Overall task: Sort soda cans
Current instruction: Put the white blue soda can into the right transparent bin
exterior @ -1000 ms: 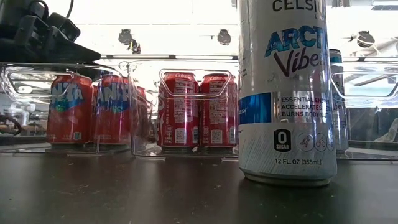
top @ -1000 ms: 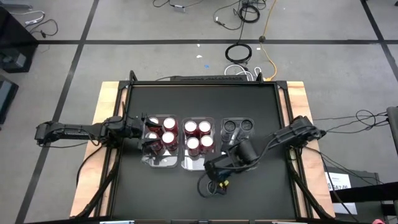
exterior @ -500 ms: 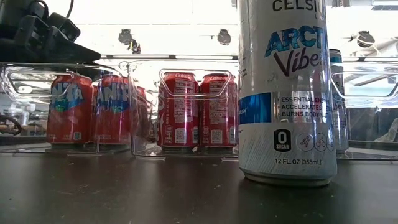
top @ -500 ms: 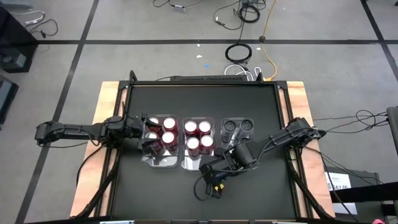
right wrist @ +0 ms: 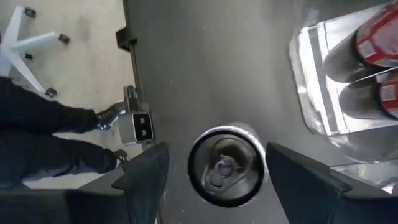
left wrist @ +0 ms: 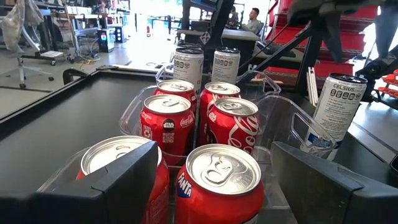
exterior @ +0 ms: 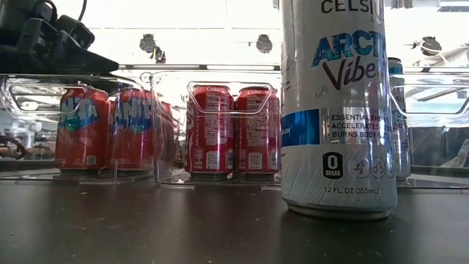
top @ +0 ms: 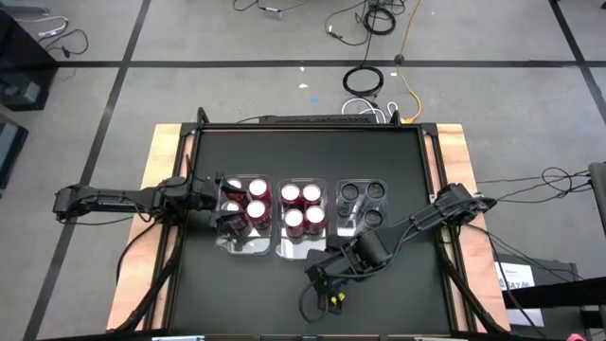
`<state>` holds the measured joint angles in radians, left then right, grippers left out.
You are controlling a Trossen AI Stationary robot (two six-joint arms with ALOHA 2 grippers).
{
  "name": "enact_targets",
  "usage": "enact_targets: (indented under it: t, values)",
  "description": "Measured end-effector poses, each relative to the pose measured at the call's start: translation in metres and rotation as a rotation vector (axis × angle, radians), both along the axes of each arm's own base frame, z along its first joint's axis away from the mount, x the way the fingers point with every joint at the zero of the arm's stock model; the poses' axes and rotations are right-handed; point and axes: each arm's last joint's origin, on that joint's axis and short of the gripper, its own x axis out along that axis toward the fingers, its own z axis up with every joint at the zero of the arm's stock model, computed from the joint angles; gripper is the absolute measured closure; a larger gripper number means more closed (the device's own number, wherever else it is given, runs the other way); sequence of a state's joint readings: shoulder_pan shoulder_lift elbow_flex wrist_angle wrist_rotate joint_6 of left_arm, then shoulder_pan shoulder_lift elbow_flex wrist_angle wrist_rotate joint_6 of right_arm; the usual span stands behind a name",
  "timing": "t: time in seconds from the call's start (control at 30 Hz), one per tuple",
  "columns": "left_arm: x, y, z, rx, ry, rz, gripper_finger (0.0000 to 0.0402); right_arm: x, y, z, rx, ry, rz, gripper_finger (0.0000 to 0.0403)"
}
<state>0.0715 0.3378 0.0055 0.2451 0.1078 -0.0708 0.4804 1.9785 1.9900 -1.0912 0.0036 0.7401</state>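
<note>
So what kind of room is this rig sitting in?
Probably a robotics lab or workshop: black-topped work table on a grey tiled floor strewn with loose cables, wheeled office chairs and cluttered desks beyond.

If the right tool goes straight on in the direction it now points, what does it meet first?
Most likely the silver can standing alone on the table: the open right tool looks down on its top, centred between the fingers. How far above it sits is unclear.

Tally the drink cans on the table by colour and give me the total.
Red cans: 8
Silver cans: 4
Total: 12
</note>
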Motion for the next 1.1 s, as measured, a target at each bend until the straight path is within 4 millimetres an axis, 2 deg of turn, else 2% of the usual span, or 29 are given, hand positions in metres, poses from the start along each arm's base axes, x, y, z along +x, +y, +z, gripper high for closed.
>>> enact_targets:
  t: [0.3, 0.67, 1.1]
  values:
    - [0.0, 0.0, 0.0, 0.0, 0.0, 0.0, 0.0081, -0.004, 0.011, -0.002, -0.081, -0.038, 0.082, 0.0144]
    - [0.0, 0.0, 0.0, 0.0, 0.0, 0.0, 0.0081, -0.004, 0.01, -0.002, -0.145, -0.062, 0.103, 0.0144]
    - [0.0, 0.0, 0.0, 0.0, 0.003, 0.0, 0.0081, -0.001, 0.013, -0.028, -0.152, -0.014, 0.097, 0.0144]
